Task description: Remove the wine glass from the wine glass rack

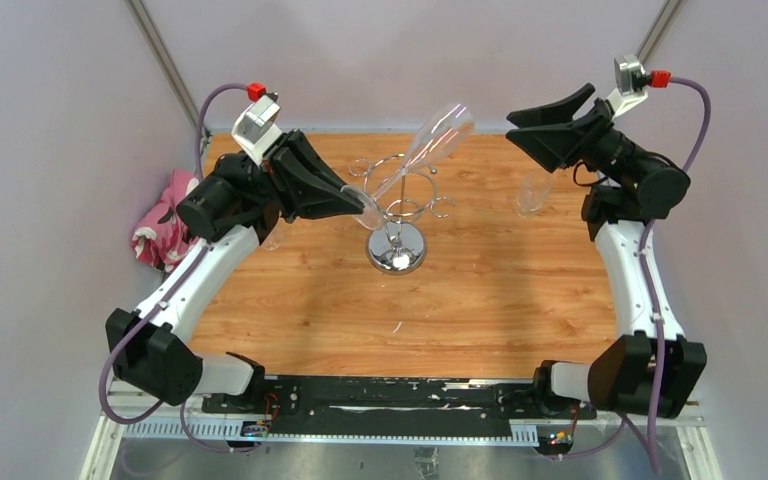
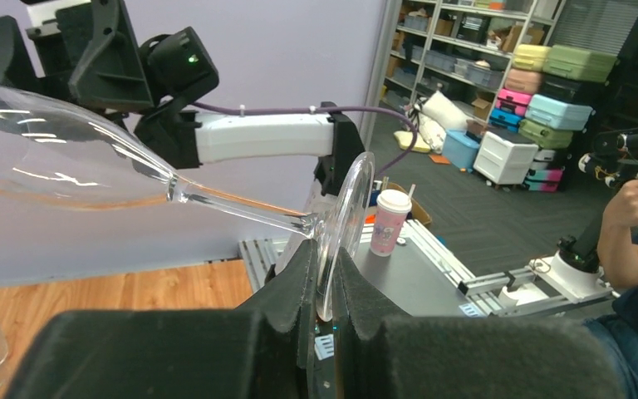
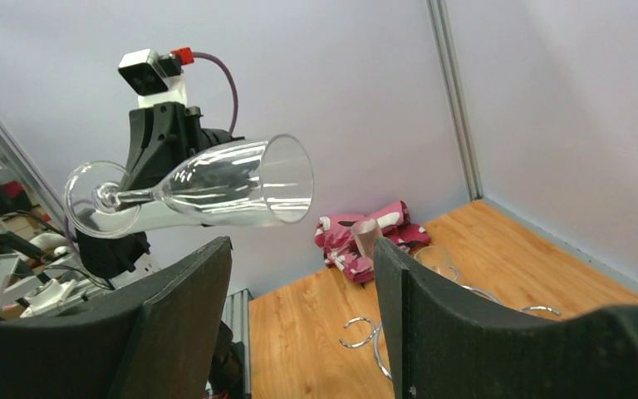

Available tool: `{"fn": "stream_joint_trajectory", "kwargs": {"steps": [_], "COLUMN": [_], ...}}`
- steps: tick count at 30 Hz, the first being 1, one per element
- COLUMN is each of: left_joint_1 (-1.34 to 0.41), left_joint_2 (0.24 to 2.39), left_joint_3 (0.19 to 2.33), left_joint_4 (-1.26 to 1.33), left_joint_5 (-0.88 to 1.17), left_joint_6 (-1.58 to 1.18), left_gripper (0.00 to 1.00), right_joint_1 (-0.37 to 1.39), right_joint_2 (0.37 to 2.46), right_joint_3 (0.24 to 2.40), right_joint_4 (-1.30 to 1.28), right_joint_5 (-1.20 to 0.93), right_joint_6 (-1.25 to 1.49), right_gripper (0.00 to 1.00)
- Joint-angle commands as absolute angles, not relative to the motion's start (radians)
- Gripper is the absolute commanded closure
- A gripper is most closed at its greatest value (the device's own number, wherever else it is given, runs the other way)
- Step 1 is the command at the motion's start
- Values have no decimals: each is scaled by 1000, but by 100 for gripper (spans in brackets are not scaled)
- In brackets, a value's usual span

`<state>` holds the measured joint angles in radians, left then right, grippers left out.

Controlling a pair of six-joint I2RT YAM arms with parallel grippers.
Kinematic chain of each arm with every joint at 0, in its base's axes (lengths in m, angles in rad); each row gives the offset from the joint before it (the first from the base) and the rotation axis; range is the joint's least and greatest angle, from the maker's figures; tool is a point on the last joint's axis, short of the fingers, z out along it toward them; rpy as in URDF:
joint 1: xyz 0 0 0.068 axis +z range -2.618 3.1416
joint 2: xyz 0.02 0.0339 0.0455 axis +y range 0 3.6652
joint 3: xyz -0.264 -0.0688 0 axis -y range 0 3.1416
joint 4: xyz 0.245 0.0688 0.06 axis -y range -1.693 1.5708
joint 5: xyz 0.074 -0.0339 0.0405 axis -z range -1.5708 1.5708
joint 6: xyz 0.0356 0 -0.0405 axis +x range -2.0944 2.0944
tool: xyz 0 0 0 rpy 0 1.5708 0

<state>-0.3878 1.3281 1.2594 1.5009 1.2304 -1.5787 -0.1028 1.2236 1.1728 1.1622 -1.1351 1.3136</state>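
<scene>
pinching wine glass (image 1: pixel 438 138) foot | left fingers (image 2: pixel 291 291) clamped tight on it | right fingers (image 3: pixel 183 307) spread wide, empty

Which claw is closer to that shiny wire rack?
Left. The left gripper is held well above the wine glass rack, shut on the wine glass; the right gripper hangs open, farther away on the other side.

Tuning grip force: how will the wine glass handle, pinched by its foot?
Likely fragile: the wine glass is thin and clear with a slender stem. Probably slippery and prone to pivot: the left end effector pinches only the foot's edge, with the bowl cantilevered far out.
</scene>
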Motion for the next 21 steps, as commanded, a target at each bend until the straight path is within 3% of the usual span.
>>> {"fn": "stream_joint_trajectory", "kwargs": {"steps": [1, 8, 21], "left_joint_1": [-391, -393, -393], "left_joint_2": [1345, 1378, 1411], "left_joint_3": [1258, 1276, 1292], "left_joint_4": [1570, 1572, 1571], "left_joint_5": [1216, 1206, 1198], "left_joint_6": [-1556, -1564, -1579], "left_gripper": [100, 100, 100], "right_joint_1": [-83, 64, 181], "right_joint_2": [1326, 1431, 1401], "right_joint_3": [1280, 1401, 1350], "right_joint_4": [1409, 1452, 1179], "right_joint_5": [-1123, -1141, -1186], "right_joint_6": [1525, 1604, 1361], "right_gripper": [32, 32, 32]}}
